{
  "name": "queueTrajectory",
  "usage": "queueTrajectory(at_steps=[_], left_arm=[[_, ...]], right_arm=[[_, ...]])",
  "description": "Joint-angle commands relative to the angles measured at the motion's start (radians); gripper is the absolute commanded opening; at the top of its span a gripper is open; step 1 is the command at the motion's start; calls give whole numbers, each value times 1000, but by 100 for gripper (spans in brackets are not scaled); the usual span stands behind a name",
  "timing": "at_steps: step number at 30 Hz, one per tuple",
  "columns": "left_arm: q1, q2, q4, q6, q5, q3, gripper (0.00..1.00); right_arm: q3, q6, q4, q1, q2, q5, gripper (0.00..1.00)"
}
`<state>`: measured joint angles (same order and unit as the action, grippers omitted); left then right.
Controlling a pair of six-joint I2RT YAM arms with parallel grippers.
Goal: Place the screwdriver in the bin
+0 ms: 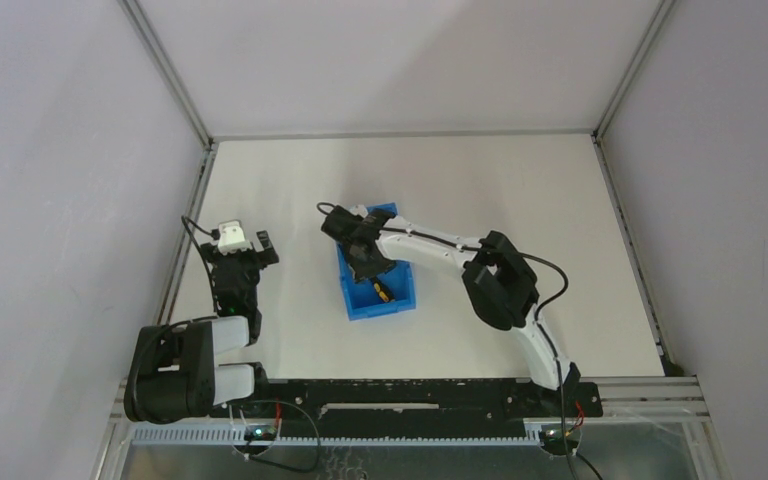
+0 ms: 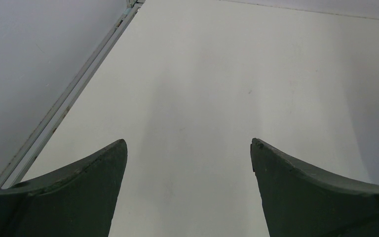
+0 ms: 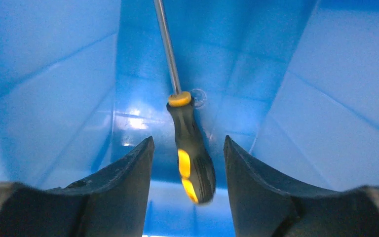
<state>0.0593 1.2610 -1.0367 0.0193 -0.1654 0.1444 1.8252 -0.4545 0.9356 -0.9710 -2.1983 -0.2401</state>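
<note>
- The right gripper [image 3: 188,141] is nearest the lens in its wrist view. Its jaws stand apart and are lowered inside the bin [image 3: 49,84], with a gap showing on each side of the handle, so they are not gripping anything.
- The screwdriver [image 3: 191,148] sits between those jaws, inside the bin. Its yellow-and-black handle is toward the camera and its shaft runs away along the blue floor toward the bin's far wall.
- From overhead, the handle shows in the near half of the bin, just beneath the wrist.
- The step in hand looks like the release and withdrawal. To do it well, keep the jaws wide and lift straight up out of the bin. The fingers should not brush the handle or catch the bin's sloped walls, as that could drag the bin.
- The left gripper [image 2: 188,142] is well to the left of the bin, over bare table. Its jaws are spread and hold nothing, and it has no need to move.
- No brand, label or writing can be read on the bin, the screwdriver or the arms.
</note>
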Motion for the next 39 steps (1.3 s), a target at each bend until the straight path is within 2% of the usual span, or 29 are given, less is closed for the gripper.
queueTrajectory(at_steps=[1,6,8,9,10,16,21,26,31,35,39], left_arm=[[1,-2,-26,5,-8,46,100],[1,-2,-26,5,-9,46,100],[1,-2,-26,5,-8,45,100],[1,-2,-26,5,-8,47,100],[1,-2,-26,5,-8,46,100],[0,-2,-26,6,-9,47,100],[1,-2,-26,5,-8,47,100],[1,-2,-26,5,-8,46,100],[1,-2,-26,5,-9,46,100],[1,-2,-26,5,-9,47,100],[1,-2,-26,5,-9,47,100]], right_arm=[[73,5,15,-26,155,-80,64],[91,24,58,-43,280,-138,77],[90,27,81,-43,334,-158,86],[86,31,90,-43,364,-169,97],[80,39,92,-44,397,-179,99],[-128,126,-37,-36,690,-242,100],[-384,125,-147,46,942,-210,100],[-682,88,-264,245,1194,-122,100],[-934,48,-331,456,1355,-49,100],[-1118,9,-409,581,1433,30,100],[-1257,-24,-480,647,1449,96,100]])
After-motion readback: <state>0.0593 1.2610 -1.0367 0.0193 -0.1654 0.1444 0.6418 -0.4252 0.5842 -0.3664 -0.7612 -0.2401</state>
